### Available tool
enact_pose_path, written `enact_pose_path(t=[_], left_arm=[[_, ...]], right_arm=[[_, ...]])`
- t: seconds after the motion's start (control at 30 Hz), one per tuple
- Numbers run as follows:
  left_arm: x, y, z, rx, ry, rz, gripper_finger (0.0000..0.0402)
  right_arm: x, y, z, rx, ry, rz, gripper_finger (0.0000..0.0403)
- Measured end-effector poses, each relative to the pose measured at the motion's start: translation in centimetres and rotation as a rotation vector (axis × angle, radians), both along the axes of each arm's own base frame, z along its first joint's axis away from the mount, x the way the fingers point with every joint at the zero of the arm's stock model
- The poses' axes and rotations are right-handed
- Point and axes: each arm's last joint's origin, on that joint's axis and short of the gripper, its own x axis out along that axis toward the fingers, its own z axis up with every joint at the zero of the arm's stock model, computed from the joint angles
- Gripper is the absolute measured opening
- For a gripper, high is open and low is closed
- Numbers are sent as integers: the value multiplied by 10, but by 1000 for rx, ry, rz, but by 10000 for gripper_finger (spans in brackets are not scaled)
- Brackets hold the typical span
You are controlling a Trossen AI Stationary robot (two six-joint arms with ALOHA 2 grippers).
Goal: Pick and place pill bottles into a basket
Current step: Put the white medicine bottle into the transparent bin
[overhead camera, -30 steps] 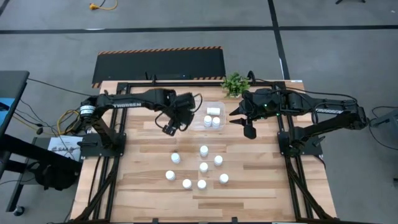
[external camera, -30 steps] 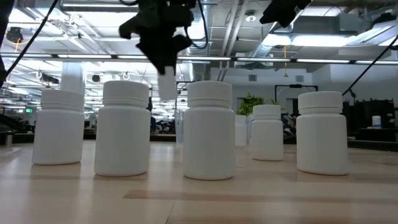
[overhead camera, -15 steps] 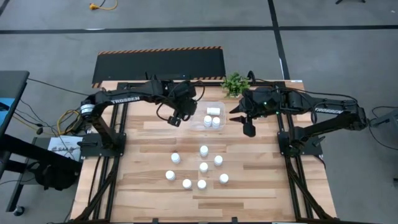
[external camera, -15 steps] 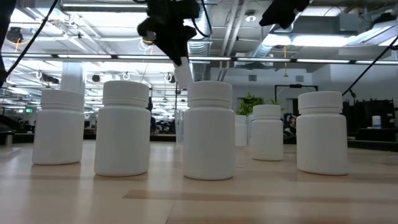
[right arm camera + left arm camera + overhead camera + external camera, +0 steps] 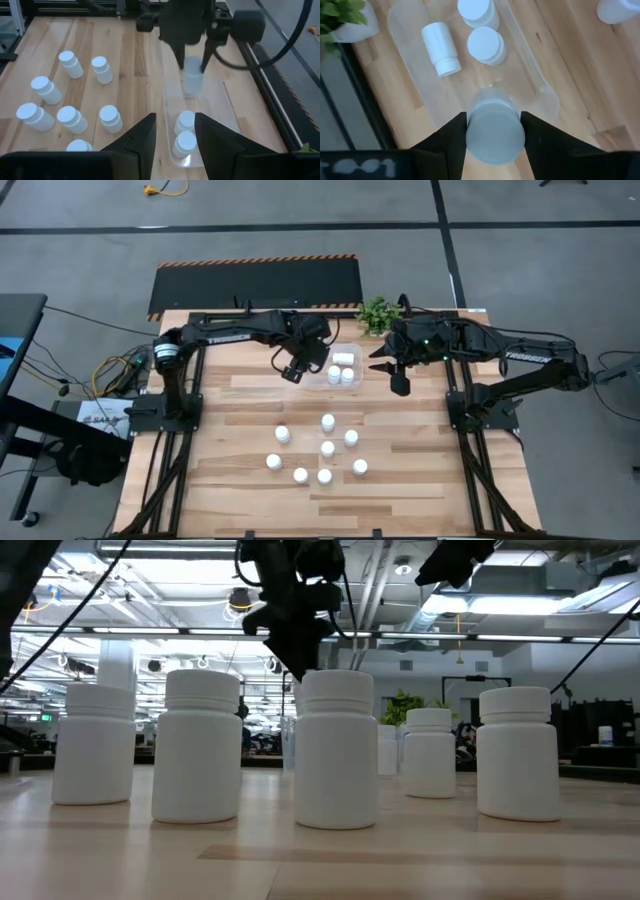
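Left tool (image 5: 494,131) clamped around pill bottle (image 5: 494,134)

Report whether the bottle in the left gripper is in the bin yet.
Not yet. The left gripper holds the bottle above the clear bin, over its bare end; three bottles already lie inside.

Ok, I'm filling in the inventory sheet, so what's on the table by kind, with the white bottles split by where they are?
Loose pill bottles on the table: 8
More pill bottles inside the clear bin: 3
One pill bottle in the left claw, above the bin: 1
Clear bin: 1
Potted plant: 1
Total: 14
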Motion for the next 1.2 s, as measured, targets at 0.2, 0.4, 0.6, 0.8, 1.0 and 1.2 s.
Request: enact_pose_path(t=[0.2,0.4,0.6,0.8,1.0,1.2], left_arm=[[8,5,-10,-28,13,-10,168],[13,9,-19,-83,-2,-11,160],[17,11,-31,-118,26,0,163],[21,12,-51,-155,92,11,167],[24,11,-64,-195,132,15,168],[24,9,-68,-201,152,14,168]], right_arm=[[0,0,0,-6,1,5,127],[0,0,0,-12,2,9,127],[0,0,0,-19,4,14,127],[0,0,0,-19,7,15,127],[0,0,-1,-20,10,16,127],[-1,0,-1,-19,16,16,127]])
